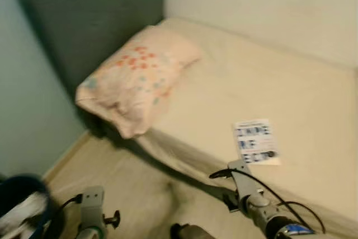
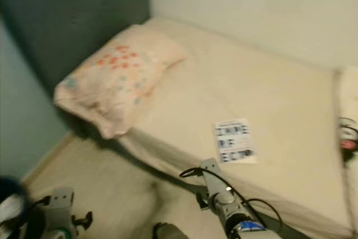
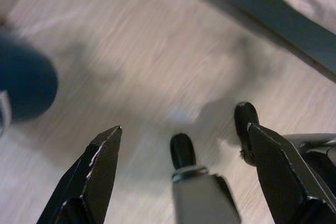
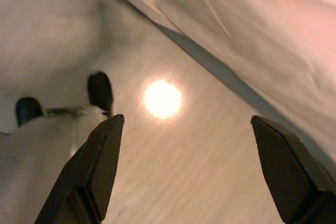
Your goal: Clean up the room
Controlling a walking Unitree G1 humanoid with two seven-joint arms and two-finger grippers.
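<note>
Approaching bed (image 1: 313,99): both grippers spread, holding nothing, high over floor (image 3: 157,51). Book lies lower centre-right of the head view, near mattress edge; right gripper (image 4: 186,166) should likely reach it squarely, pinching the book's edge.

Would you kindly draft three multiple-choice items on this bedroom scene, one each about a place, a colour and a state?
1. Where does the book lie?
A. On the bed, near its front edge
B. On the pillow
C. On the floor

2. What colour are the larger spots on the pillow?
A. Black
B. Purple
C. Orange-red

3. How do the fingers of the right gripper stand?
A. Shut on the book
B. Open, holding nothing
C. Shut on the pillow

Answers: 1 A, the book rests on the cream bedding beside the edge. 2 C, orange-red spots cluster on its top. 3 B, the right wrist view shows the fingers wide apart over bare floor.
</note>
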